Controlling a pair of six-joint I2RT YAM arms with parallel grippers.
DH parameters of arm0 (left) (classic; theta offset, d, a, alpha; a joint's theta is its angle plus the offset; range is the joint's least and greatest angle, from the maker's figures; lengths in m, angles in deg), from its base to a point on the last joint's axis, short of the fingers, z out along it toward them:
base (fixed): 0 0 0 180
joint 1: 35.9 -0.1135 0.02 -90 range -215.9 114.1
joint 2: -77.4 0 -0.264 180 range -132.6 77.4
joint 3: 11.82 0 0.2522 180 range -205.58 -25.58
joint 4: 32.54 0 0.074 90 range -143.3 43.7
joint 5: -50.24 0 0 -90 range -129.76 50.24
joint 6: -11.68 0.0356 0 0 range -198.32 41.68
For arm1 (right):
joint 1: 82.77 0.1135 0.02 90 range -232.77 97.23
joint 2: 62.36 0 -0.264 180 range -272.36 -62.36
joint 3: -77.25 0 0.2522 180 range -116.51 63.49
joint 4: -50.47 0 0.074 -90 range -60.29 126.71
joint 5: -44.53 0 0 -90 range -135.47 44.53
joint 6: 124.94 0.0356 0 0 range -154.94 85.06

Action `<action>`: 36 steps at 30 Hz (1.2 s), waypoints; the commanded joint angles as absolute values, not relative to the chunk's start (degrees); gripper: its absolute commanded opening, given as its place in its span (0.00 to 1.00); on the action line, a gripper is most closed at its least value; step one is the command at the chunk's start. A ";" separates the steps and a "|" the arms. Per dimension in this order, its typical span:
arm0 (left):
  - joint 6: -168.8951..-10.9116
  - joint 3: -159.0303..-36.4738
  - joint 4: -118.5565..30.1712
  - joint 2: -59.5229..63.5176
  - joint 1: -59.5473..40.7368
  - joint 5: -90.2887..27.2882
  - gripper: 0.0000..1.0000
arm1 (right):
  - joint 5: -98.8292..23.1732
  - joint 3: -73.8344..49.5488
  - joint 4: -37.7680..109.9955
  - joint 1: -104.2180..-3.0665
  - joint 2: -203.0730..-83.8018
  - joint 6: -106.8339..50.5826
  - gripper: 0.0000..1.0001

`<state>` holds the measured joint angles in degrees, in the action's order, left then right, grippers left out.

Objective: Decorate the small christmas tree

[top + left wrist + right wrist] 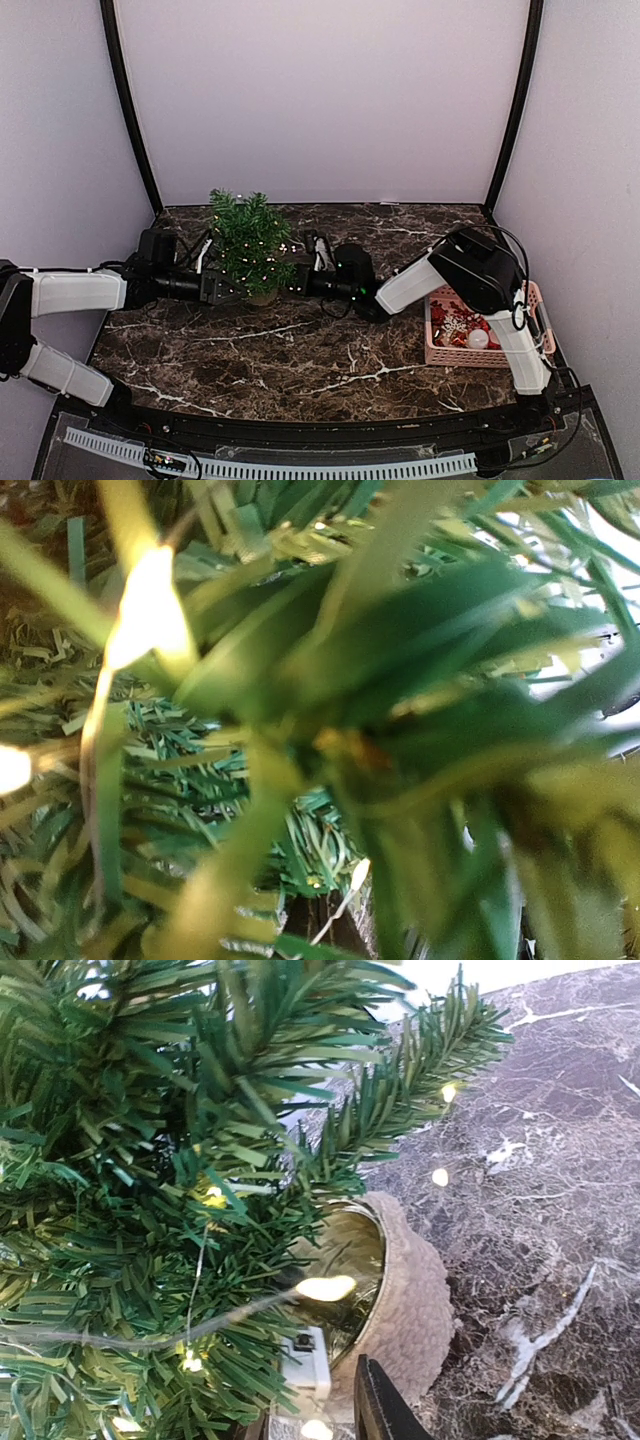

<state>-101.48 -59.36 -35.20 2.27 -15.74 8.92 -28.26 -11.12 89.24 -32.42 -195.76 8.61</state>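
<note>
Right fingers (382, 1412) just beside small christmas tree (150, 1160), left fingers (224, 291) among branches

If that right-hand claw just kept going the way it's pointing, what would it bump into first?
Almost surely the small christmas tree. The right gripper points at its lower branches and tan pot, which sit just past its fingertip. Whether needles or pot come first is hard to judge.
</note>
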 commanded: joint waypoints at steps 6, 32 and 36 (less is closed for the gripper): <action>-101.59 -60.93 -33.65 1.83 -15.43 10.07 0.00 | -28.03 -12.17 89.39 -31.10 -195.29 4.63 0.29; -101.05 -61.24 -35.86 3.44 -15.43 7.26 0.00 | -28.90 -0.54 96.33 -31.35 -188.26 3.69 0.72; -101.28 -61.34 -36.20 3.66 -15.43 6.54 0.00 | -29.92 2.12 96.73 -31.33 -187.22 4.08 0.72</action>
